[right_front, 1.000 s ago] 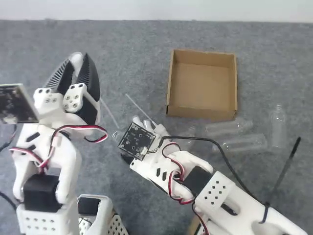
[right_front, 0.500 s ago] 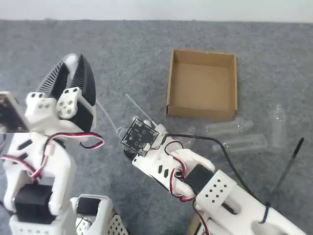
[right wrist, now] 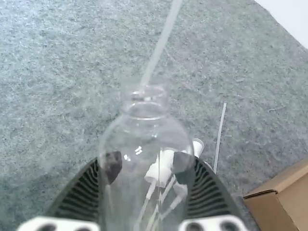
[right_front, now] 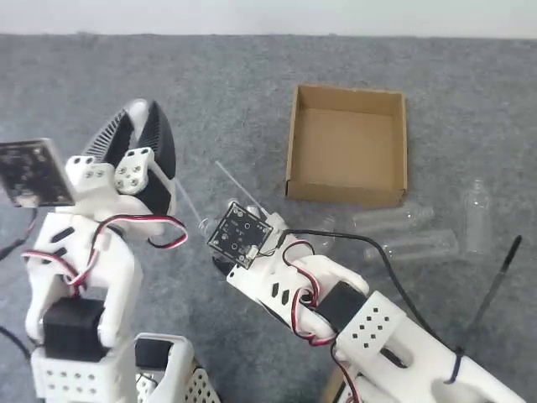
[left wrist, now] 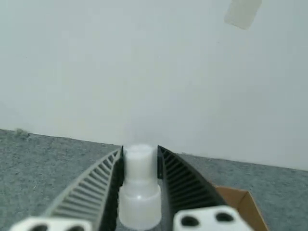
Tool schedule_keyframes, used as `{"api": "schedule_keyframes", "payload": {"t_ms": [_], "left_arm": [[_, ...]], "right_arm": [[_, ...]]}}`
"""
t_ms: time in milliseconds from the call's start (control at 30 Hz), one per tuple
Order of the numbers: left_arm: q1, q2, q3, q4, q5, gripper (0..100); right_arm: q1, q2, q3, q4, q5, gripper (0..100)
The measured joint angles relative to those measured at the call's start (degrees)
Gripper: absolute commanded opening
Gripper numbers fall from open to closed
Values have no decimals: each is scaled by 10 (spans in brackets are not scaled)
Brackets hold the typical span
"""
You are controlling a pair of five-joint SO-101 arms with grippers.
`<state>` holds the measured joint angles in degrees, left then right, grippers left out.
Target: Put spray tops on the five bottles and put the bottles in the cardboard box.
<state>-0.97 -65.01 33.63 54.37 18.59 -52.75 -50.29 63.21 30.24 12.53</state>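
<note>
Left hand (left wrist: pixel 139 151) is clenched on spray top (left wrist: pixel 139 192), pinching the white cap by its sides, raised above the worktop (right_front: pixel 210 92). From it the dip tube (right wrist: pixel 161 43) slants down to the mouth of the bottle (right wrist: pixel 144 130); can't tell if the tip is inside. Right hand (right wrist: pixel 147 162) grasps that bottle round the body, neck pointing away from its wrist. No bottles in the box (right_front: pixel 344 191) yet; other bottles (right_front: pixel 417 245) lie beside it.

Handling, my read:
- **Bottle:** empty thin clear plastic, so light, slick and likely to dent if squeezed. Hold near the stiffer shoulder with moderate force.
- **Cap:** rigid, fine to pinch.
- **Tube:** thin and whippy, probably bends off-axis. Align it before pushing down.
</note>
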Motion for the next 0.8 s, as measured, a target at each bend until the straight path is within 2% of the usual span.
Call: {"api": "schedule_keyframes", "payload": {"t_ms": [300, 533, 700, 800], "left_arm": [[67, 0, 79, 0, 0, 11], [76, 0, 83, 7, 3, 11], [84, -4, 85, 4, 4, 11], [120, -8, 98, 4, 4, 11]], "right_arm": [[4, -12, 41, -1, -1, 6], [78, -44, 57, -62, -3, 6], [92, -44, 89, -152, -71, 6], [92, -44, 92, -172, -91, 6]]}}
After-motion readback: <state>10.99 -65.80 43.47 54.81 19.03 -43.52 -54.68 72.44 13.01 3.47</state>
